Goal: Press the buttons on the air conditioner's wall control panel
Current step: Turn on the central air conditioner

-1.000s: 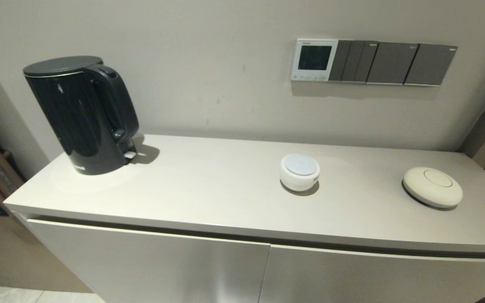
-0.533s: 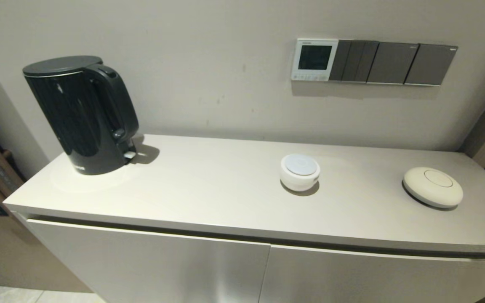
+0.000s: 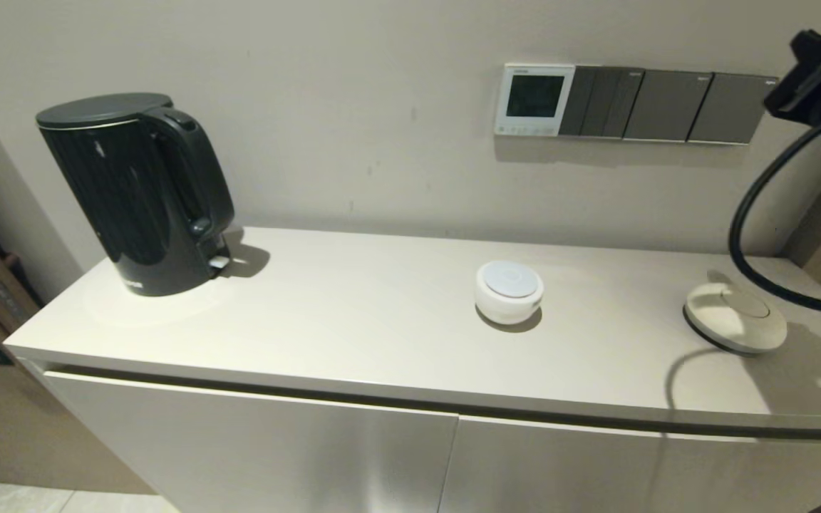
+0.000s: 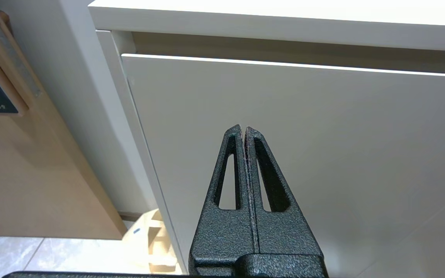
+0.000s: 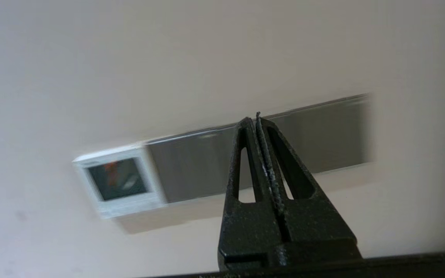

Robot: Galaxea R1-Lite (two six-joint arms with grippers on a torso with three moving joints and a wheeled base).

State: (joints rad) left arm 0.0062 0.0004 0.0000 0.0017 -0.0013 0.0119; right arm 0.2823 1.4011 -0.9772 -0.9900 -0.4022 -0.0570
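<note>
The white-framed control panel [image 3: 533, 100] hangs on the wall, its screen dark. A row of tiny pale buttons [image 3: 524, 130] runs along its lower edge. It also shows in the right wrist view [image 5: 120, 181], blurred, with the buttons [image 5: 129, 206] hard to make out. My right arm [image 3: 813, 78] is raised at the far right, level with the panel row. My right gripper [image 5: 256, 117] is shut and empty, away from the wall, with its tips in line with the dark grey switch plates. My left gripper [image 4: 243, 129] is shut and empty, low in front of the cabinet door.
Dark grey switch plates [image 3: 667, 107] adjoin the panel on its right. On the counter [image 3: 353, 320] stand a black kettle [image 3: 136, 192] at the left, a small white round device [image 3: 509, 291] below the panel, and a cream disc [image 3: 735, 317] under my right arm's cable [image 3: 745, 221].
My right arm has risen into the head view at the upper right. Its cable and shadow now fall over the right end of the counter. Nothing else has moved.
</note>
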